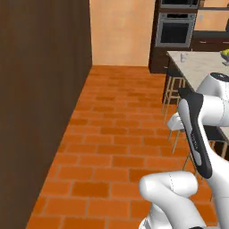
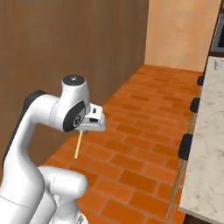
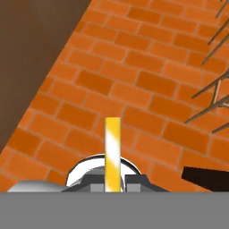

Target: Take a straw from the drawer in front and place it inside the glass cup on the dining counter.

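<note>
My gripper (image 2: 84, 129) is shut on the straw (image 2: 78, 145), a thin pale yellow stick that hangs down from the hand above the brick floor. In the hand view the straw (image 3: 112, 150) rises straight up from between the fingertips of the gripper (image 3: 112, 187). The glass cup (image 1: 183, 57), small and clear, stands on the beige marble dining counter (image 1: 197, 69) far ahead on the right. The counter's edge (image 2: 209, 144) runs along the right of the right base view. The drawer is out of view.
A tall dark brown wooden wall (image 1: 40, 89) lines the left side. Stools (image 1: 175, 91) with black seats (image 2: 186, 146) stand along the counter. A bowl of yellow-green fruit (image 1: 226, 55) sits on the counter, and an oven (image 1: 175, 29) is at the back. Orange brick floor (image 1: 116, 134) lies between.
</note>
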Robot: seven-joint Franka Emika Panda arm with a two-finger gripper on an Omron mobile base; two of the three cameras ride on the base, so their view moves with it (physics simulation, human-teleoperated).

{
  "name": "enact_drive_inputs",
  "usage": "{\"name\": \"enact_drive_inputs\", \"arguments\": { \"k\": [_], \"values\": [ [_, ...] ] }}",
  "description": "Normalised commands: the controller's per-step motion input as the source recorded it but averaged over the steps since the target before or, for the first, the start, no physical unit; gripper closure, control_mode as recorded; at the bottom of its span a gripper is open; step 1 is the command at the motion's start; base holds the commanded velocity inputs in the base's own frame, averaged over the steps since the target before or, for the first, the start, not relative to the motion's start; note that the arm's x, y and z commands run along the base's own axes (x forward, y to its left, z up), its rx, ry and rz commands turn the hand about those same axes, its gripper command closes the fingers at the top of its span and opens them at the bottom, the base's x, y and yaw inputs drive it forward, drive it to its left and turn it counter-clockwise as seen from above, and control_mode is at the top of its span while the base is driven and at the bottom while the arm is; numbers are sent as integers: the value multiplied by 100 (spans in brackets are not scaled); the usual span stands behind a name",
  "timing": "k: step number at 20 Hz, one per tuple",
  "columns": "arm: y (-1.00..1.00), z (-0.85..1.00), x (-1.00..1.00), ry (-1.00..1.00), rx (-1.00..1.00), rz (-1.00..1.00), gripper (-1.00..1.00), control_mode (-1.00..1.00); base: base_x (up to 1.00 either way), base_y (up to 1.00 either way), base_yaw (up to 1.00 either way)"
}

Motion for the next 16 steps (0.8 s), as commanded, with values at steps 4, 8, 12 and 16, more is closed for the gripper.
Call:
{"name": "enact_drive_inputs", "arguments": {
  "k": [4,8,12,16],
  "values": [
    [0,0,0,0,0,0,100,100,75,84,-57],
    [0,0,0,0,0,0,100,100,94,89,-53],
    [0,0,0,0,0,0,100,100,100,87,-47],
    [0,0,0,0,0,0,100,100,100,78,-40]
  ]
}}
